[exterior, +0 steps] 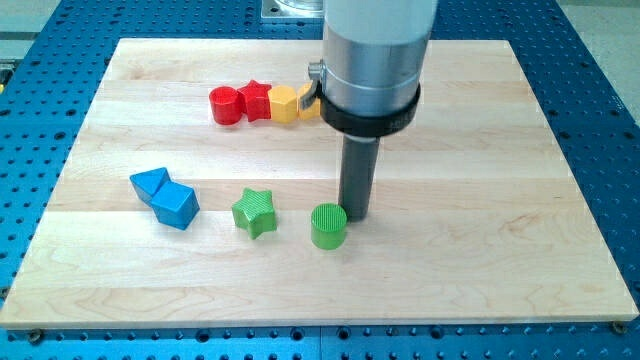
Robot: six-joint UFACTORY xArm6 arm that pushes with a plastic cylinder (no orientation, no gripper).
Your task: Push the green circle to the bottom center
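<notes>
The green circle [328,225] is a short green cylinder on the wooden board [480,180], a little below the board's middle. My tip [356,217] rests on the board just to the right of and slightly above the green circle, touching or nearly touching its upper right side. The arm's wide grey body rises from the rod toward the view's top.
A green star [255,212] lies left of the green circle. Two blue blocks [165,197] touch each other further left. A row of red circle [225,104], red star [254,100] and yellow blocks [286,103] sits near the top, partly behind the arm.
</notes>
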